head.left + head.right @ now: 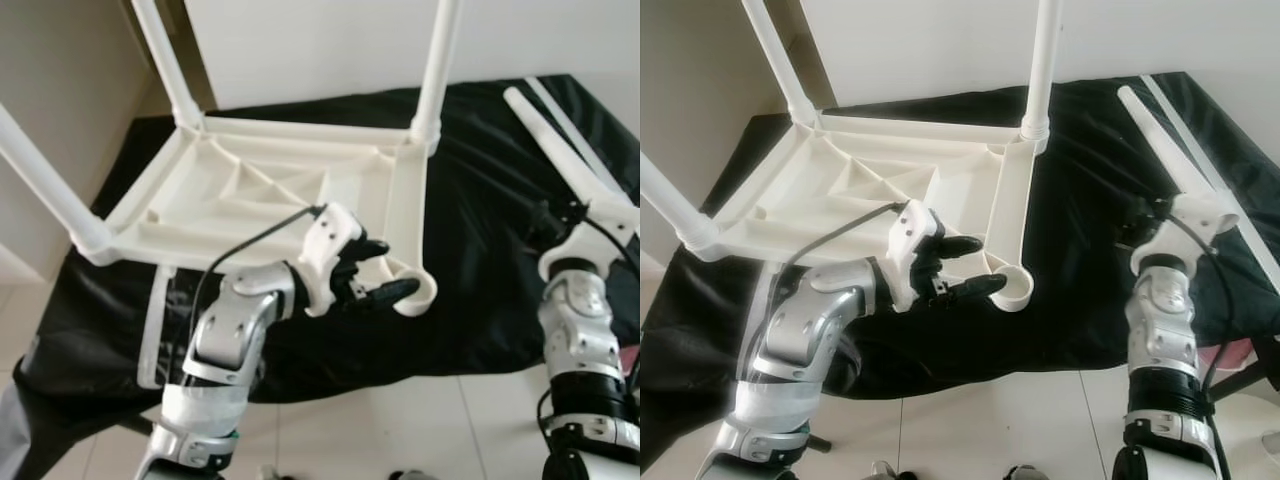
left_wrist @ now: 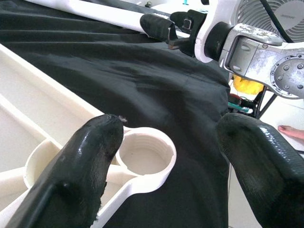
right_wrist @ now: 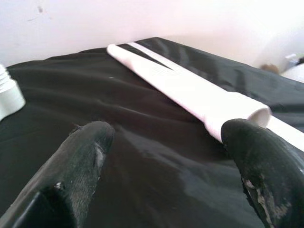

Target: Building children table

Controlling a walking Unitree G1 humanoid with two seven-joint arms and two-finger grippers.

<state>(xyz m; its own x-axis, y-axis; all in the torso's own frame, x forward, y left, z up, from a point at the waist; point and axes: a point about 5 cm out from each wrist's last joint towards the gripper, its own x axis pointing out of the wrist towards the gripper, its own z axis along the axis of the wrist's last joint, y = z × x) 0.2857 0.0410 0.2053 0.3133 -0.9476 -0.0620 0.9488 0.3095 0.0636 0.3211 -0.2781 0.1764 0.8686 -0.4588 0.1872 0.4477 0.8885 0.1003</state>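
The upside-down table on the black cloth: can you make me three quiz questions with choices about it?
1. Where is the empty leg socket?
A. At the corner nearest the left end effector
B. At the far corner by the wall
C. On the floor

2. How many legs are screwed into the white table?
A. One
B. Three
C. Four

3. How is the left end effector?
A. Shut on a leg
B. Open, beside the socket
C. Shut on the cloth

Answers: 1 A, the bare threaded ring sits by its fingers. 2 B, three legs stand up and the loose leg lies on the black cloth. 3 B, its fingers are spread apart.
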